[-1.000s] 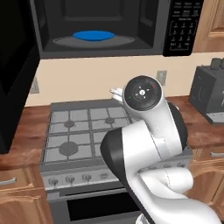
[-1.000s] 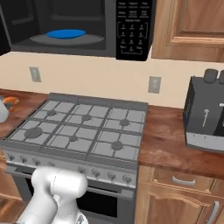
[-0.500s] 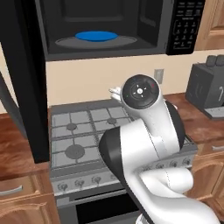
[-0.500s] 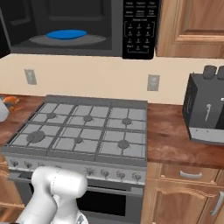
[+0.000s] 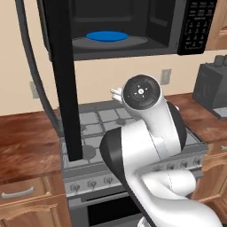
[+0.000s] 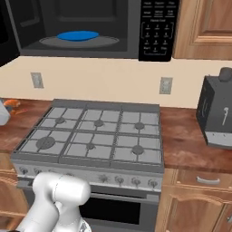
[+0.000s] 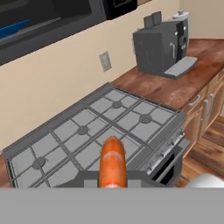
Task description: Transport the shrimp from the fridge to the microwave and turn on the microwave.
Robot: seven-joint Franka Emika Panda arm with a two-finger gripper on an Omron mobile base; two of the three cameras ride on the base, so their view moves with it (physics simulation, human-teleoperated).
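Item: shrimp (image 7: pixel 113 162), orange-pink. In your hand view it stands up from between the finger tips of the gripper (image 7: pixel 113 183), whose jaws are clamped narrow on it, above the front edge of the gas stove (image 7: pixel 94 133).

Item: microwave (image 6: pixel 90 27), black, above the stove, door swung open. Your blue plate (image 6: pixel 78 35) lies on the grey turntable (image 6: pixel 104 41); the keypad (image 6: pixel 155 28) sits at the right side.

Item: microwave door (image 5: pixel 62 75). It crosses your left base view as a dark upright slab. Half a second ago it stood nearer the left edge, and the whole scene has slid across both base views, so your base has driven.

Item: grey coffee machine (image 7: pixel 162 43) on the wooden counter (image 6: pixel 192 142), right of the stove.
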